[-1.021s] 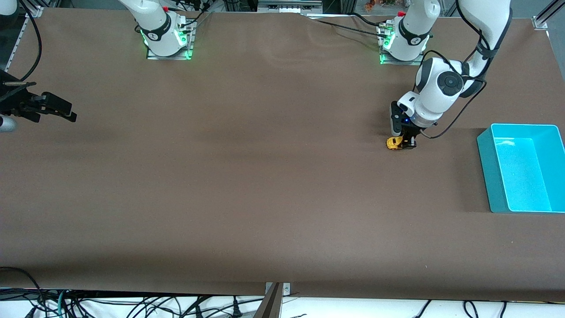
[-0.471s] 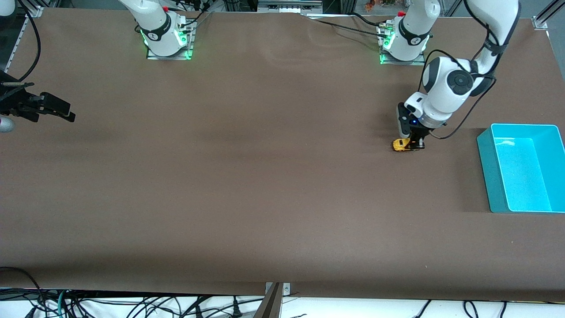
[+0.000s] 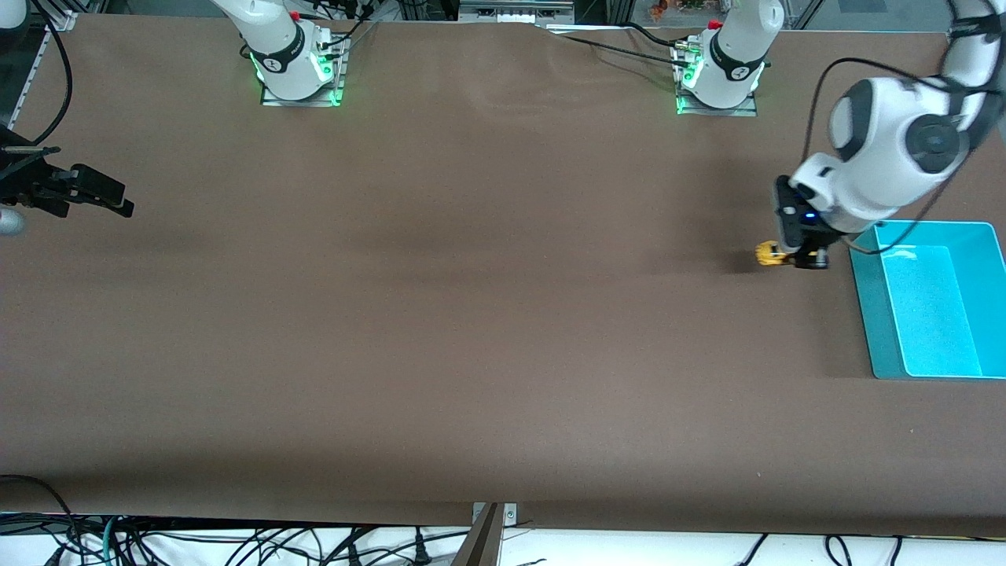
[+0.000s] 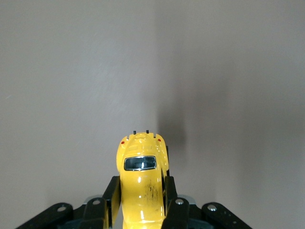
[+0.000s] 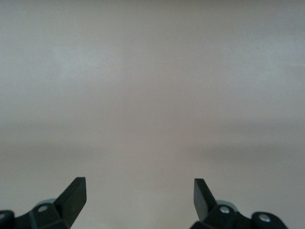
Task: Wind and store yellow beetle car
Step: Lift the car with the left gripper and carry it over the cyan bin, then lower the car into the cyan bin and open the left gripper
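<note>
My left gripper (image 3: 795,257) is shut on the yellow beetle car (image 3: 769,255), holding it over the brown table just beside the teal bin (image 3: 864,314) at the left arm's end. In the left wrist view the car (image 4: 141,183) sits between my two black fingers (image 4: 110,200), its rear window and tail pointing away from the wrist. My right gripper (image 3: 106,196) is open and empty at the right arm's end of the table; its wrist view shows the gripper (image 5: 140,193) over bare table.
The teal bin's inside looks empty. The two arm bases (image 3: 299,63) stand along the table edge farthest from the front camera. Cables hang below the edge nearest the camera.
My left gripper has carried the yellow car toward the teal bin and a little up off the table. The right arm has not moved.
</note>
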